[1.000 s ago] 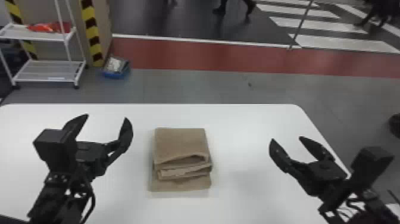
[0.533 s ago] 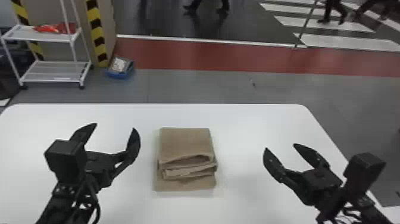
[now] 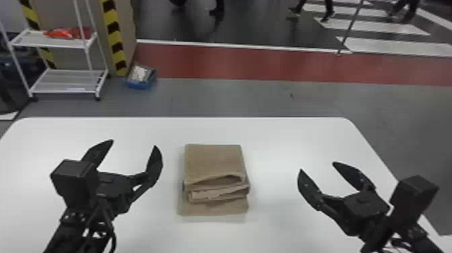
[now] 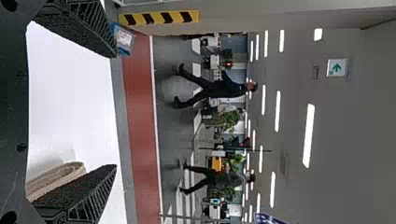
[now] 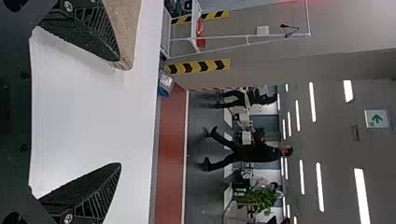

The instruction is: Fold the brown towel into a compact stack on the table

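Head view: your folded brown cloth towel [image 3: 213, 163] sits just below centre on the smooth white table [image 3: 282, 141], right of your black two-fingered left gripper [image 3: 134, 143], open and empty; your matching right gripper [image 3: 317, 166], also open, lower right.

Ceiling lights [image 4: 308, 135] glow white above a bright table [image 3: 286, 141] with faint, soft shading.

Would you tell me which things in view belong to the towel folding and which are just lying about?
Job:
brown folded fabric towel
white table beneath
black left gripper, jaws open
black right gripper, jaws open

Unrelated:
white wheeled metal rack
red item on the rack
blue container on the floor
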You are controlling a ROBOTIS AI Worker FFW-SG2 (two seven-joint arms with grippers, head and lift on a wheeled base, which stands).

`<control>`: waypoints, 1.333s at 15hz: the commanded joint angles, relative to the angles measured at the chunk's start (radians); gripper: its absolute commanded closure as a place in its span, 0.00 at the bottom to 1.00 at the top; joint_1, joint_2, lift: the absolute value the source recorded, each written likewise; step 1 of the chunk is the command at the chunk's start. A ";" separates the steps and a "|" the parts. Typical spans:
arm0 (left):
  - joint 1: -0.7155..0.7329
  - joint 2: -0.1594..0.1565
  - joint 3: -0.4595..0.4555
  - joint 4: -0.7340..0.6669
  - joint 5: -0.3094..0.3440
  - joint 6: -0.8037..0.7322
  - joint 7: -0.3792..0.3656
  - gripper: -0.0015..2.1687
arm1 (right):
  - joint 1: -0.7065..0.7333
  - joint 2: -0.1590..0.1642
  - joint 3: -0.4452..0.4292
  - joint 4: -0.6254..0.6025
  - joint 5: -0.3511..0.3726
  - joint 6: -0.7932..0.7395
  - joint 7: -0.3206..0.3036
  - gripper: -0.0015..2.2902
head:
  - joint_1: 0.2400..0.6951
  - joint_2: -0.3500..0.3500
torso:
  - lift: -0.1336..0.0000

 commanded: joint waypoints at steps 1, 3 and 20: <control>-0.004 0.001 0.000 0.000 0.009 0.000 0.000 0.02 | 0.003 0.001 -0.003 0.003 0.006 -0.026 0.000 0.04 | 1.00 0.30 | 0.07; -0.006 0.004 -0.002 0.000 0.012 -0.004 0.001 0.02 | 0.007 0.001 -0.008 0.004 0.006 -0.057 0.000 0.03 | 1.00 0.29 | 0.07; -0.011 0.007 -0.003 0.001 0.031 -0.007 0.000 0.02 | 0.026 0.001 -0.040 -0.007 -0.035 -0.106 0.004 0.03 | 1.00 0.26 | 0.07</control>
